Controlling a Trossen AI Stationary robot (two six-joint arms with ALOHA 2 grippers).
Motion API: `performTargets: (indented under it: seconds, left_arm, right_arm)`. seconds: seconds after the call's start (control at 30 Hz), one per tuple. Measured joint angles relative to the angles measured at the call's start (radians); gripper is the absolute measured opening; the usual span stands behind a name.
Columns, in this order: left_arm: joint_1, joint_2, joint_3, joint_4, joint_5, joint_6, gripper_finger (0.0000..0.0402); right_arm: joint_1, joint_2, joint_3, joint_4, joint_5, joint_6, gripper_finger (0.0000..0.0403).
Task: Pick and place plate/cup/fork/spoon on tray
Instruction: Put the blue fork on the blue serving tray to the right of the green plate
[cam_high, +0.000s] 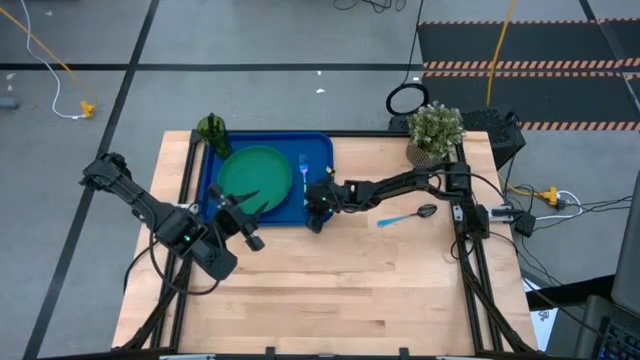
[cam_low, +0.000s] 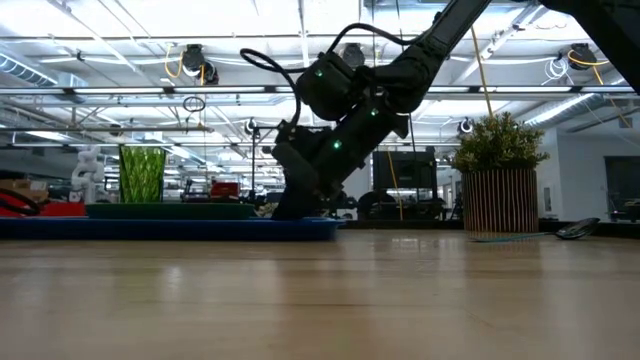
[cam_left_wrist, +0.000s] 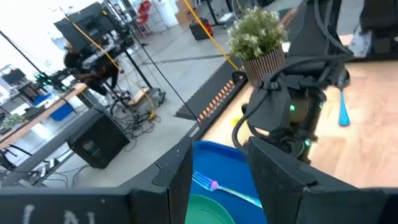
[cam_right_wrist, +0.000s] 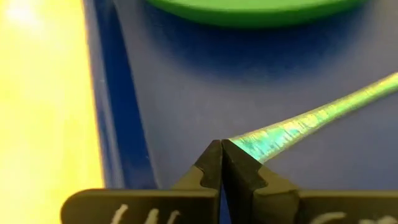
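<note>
The blue tray (cam_high: 318, 146) lies at the table's far left. On it are the green plate (cam_high: 255, 172) and, at its far left corner, the dark-green cup (cam_high: 212, 130). The pale fork (cam_high: 303, 172) lies on the tray floor to the right of the plate. My right gripper (cam_high: 317, 207) is at the tray's near right corner, shut on the fork. My left gripper (cam_left_wrist: 217, 186) is open and empty, over the near edge of the plate. The spoon (cam_high: 405, 215) lies on the bare table to the right of the tray. My right gripper pinches the fork's handle end (cam_right_wrist: 239, 145) between its two fingertips (cam_right_wrist: 211, 163), only at their free ends. The fingers slant down from the table's right side and lie roughly across the fork. The fork runs away from the fingers, low over the tray floor, beside the plate.
A potted plant (cam_high: 435, 130) stands at the table's far right, behind the spoon. The near half of the table is bare wood (cam_high: 330, 290). A dark ring (cam_high: 407, 99) lies on the floor beyond the table.
</note>
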Motion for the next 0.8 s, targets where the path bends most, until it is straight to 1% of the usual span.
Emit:
performTargets:
  seconds: [0.53, 0.8]
  left_arm:
    - [0.010, 0.001, 0.000, 0.000, 0.011, 0.006, 0.0157]
    - [0.010, 0.001, 0.000, 0.000, 0.011, 0.005, 0.0156]
  right_arm:
    - [-0.001, 0.000, 0.000, -0.037, 0.026, 0.002, 0.0000]
    - [0.000, 0.000, 0.000, -0.036, 0.028, 0.092, 0.0000]
